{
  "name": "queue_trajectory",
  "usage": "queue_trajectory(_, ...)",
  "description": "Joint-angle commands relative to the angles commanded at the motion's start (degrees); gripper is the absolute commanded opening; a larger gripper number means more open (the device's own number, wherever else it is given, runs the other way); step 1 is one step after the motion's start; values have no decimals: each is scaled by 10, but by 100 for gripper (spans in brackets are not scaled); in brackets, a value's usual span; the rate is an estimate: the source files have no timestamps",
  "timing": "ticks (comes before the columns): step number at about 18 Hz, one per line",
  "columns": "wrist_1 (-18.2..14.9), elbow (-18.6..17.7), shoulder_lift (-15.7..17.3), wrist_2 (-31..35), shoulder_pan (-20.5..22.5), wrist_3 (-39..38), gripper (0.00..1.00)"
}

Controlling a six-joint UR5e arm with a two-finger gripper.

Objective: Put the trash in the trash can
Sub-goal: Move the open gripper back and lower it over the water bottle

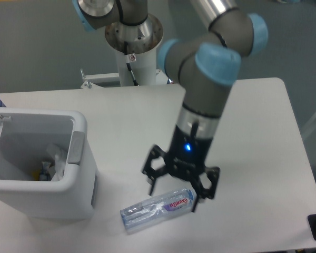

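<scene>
Half the job looks done from where I stand: a crumpled white paper wrapper [55, 158] already lies inside the large white boxy plastic trash can [79, 126] at the table's [263, 137] left edge. The crushed clear plastic bottle [158, 208] lies near the front edge, uncollected. The black two-finger gripper [175, 191] hangs spread wide well above it, holding nothing.

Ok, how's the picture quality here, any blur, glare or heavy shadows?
Fixed camera view: blurred on the moving arm, fairly sharp elsewhere, though the bottle label is barely readable; even overhead light, with faint shadows beside the bin and under the gripper; a blue light glows on the wrist; mild shine on the plastic, no harsh glare.
</scene>
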Motion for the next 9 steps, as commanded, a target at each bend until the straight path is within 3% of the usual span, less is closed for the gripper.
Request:
queue_trajectory(4, -2, 4, -25, 39, -23, 17, 100)
queue_trajectory(9, -34, 9, -44, 118, -55, 67, 100)
